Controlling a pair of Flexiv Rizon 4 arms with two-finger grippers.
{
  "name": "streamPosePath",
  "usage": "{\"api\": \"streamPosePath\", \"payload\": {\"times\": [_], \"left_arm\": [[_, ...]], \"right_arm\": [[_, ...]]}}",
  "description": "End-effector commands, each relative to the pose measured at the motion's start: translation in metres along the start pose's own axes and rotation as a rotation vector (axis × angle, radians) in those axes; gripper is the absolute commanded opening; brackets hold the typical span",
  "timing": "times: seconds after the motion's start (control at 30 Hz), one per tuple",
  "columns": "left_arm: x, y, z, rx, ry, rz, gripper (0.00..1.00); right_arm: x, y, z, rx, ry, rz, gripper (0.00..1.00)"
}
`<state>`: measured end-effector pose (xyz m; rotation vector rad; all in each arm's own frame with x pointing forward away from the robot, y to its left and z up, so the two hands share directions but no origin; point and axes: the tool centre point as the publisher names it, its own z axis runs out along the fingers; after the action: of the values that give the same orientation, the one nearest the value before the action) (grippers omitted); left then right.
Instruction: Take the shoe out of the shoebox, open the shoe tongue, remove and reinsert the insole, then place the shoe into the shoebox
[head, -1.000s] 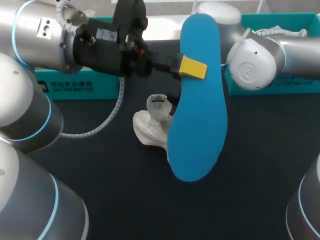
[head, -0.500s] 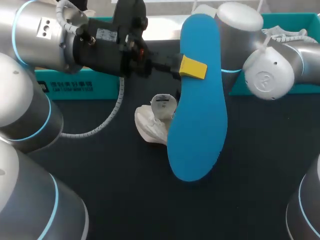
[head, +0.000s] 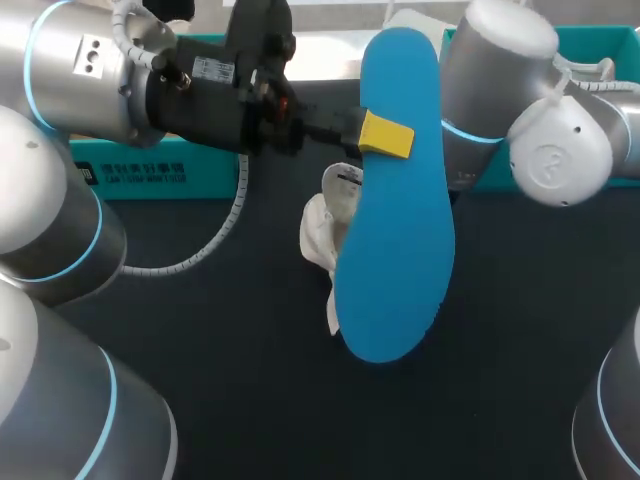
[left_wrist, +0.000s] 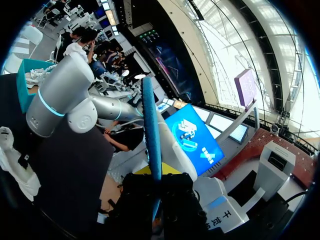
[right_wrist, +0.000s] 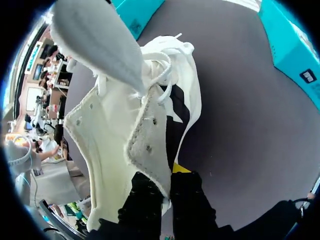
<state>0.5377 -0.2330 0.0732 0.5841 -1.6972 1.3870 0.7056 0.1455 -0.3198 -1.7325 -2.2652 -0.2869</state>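
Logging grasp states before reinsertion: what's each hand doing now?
Left hand: closed on the flat blue foam insole.
Right hand: closed on the white lace-up fabric shoe.

A robotics lab bench: a dark matte tabletop (head: 200, 330), a silver-grey left arm (head: 80, 70) and its twin right arm (head: 560, 150) (both ringed with blue bands), and teal cardboard shoeboxes (head: 150, 175) along the far edge

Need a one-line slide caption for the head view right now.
Insole out: left tool grips the blue insole, raised over the white shoe.
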Motion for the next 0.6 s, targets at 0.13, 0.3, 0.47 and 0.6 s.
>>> {"api": "streamPosePath", "payload": {"times": [0.13,0.3,0.47,0.6], "left_arm": [[-0.001,0.002,0.000,0.002,0.000,0.000,0.00],[-0.001,0.002,0.000,0.002,0.000,0.000,0.00],[-0.001,0.002,0.000,0.002,0.000,0.000,0.00],[-0.001,0.002,0.000,0.002,0.000,0.000,0.00]], "right_arm": [[-0.002,-0.015,0.000,-0.139,0.028,0.153,0.00],[-0.002,-0.015,0.000,-0.139,0.028,0.153,0.00],[-0.002,-0.008,0.004,-0.147,0.013,0.142,0.00],[-0.013,-0.002,0.012,-0.187,-0.015,0.179,0.00]]}}
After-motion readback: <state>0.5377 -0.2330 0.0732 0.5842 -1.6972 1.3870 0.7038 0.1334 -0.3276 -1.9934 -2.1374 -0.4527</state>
